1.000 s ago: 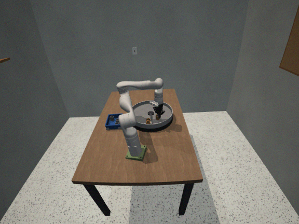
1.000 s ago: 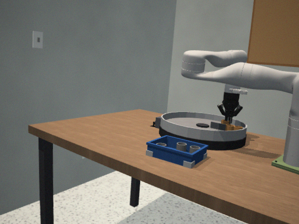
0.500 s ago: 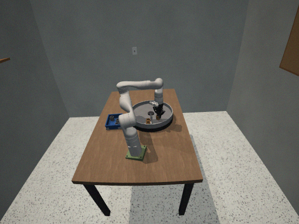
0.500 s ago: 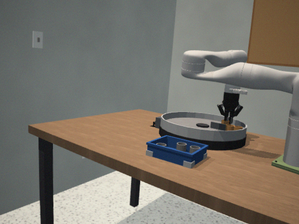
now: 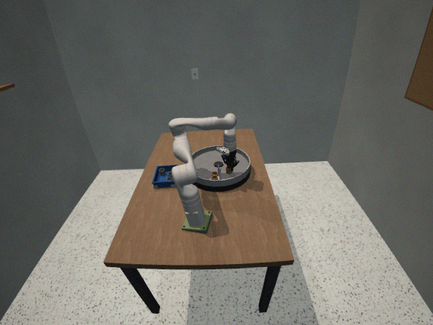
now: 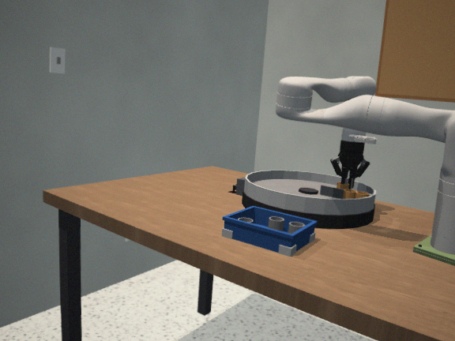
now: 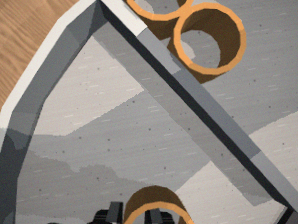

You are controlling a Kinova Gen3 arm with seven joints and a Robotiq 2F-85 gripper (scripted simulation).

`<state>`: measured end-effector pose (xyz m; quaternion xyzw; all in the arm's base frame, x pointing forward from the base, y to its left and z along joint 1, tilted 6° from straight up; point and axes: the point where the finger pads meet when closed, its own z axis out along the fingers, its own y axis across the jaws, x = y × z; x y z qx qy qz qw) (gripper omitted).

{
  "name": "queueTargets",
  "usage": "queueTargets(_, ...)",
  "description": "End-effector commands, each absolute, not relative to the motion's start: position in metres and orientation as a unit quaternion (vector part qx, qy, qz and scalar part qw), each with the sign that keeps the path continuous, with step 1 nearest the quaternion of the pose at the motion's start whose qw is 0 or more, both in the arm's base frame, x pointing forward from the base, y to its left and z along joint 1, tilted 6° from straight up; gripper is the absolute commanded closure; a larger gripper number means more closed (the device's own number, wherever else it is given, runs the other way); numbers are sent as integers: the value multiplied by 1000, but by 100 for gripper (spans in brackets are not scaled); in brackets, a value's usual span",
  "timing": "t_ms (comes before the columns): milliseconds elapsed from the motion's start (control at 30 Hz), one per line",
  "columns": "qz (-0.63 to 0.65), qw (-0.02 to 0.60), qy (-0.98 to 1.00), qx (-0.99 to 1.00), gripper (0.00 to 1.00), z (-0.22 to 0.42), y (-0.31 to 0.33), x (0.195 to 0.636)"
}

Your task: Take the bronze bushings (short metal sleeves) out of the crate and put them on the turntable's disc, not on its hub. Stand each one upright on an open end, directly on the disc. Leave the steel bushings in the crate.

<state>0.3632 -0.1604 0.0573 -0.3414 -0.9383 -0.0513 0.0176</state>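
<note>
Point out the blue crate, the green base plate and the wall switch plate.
Blue crate (image 5: 162,184) (image 6: 257,235): top and exterior views, near outer wall.
Green base plate (image 5: 186,227) (image 6: 423,249): top and exterior views, a free corner.
Wall switch plate (image 5: 195,74) (image 6: 57,60): top and exterior views, its middle.

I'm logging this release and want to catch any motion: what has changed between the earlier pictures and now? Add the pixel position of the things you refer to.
Nothing visibly changed. The gripper (image 5: 231,168) (image 6: 347,187) is at the same bronze bushing (image 5: 228,171) (image 7: 156,196), one finger inside it, one outside; whether it grips the wall, I cannot tell. The other two bronze bushings and the steel ones in the crate (image 5: 165,184) (image 6: 258,235) stayed put.
</note>
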Motion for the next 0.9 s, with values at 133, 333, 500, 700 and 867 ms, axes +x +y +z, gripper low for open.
queueTargets(133, -50, 15, -940, -337, 86, 56, -161, 363)
queueTargets(333, -50, 15, -940, -336, 86, 58, -161, 364)
queueTargets(500, -49, 14, -941, -334, 86, 74, -164, 365)
queueTargets(700, -49, 14, -941, -334, 86, 98, -166, 365)
queueTargets(867, -49, 14, -941, -334, 86, 102, -167, 365)
